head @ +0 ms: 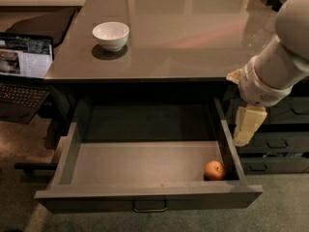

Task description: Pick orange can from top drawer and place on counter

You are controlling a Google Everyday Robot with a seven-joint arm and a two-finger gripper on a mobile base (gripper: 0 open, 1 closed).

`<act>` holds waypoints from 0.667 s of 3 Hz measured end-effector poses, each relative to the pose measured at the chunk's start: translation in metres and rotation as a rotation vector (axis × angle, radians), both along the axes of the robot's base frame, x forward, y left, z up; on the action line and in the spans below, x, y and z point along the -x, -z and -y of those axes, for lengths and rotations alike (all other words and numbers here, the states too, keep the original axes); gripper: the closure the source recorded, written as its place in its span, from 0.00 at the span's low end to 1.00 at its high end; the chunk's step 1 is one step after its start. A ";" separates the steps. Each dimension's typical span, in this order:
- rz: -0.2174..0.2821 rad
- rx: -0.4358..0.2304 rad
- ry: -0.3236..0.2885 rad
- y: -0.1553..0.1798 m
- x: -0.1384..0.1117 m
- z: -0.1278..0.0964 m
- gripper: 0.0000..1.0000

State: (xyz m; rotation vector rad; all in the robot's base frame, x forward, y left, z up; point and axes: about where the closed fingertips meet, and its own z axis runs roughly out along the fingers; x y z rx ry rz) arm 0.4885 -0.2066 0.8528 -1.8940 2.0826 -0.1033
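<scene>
Well, at the far left a laptop (24, 57) sits open beside the bench (193, 28), well apart from your work and no hindrance. Next comes a white bowl (110, 35), standing on the bench near its front left corner. To the bowl's right there is plenty of bare surface where you could set something down.

Below the bench's front edge the drawer (135, 161) is pulled wide open, so that part needs no doing. The can (214, 170) lies inside it, tucked into the front right corner, just beside the right wall and the front panel.

Further right, the gripper (243, 138) hangs pointing down outside the drawer's right wall, near the can but apart from it, on the pale arm (280, 62). It carries nothing. Whether it is open or closed you cannot tell from this view. Behind it are the dark drawers (280, 144).

By my reckoning you are early on. The grasp, the lift and the placing on the bench are all left.

Mind the right wall, which stands between the gripper and the can. The corner gives little room on two sides, and a round can may roll when nudged. On the way up, the bench's edge overhangs the drawer's back.
</scene>
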 end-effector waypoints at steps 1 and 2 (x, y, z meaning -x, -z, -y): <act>-0.028 0.011 -0.032 0.042 -0.007 0.004 0.00; -0.053 0.015 -0.088 0.075 -0.012 0.004 0.00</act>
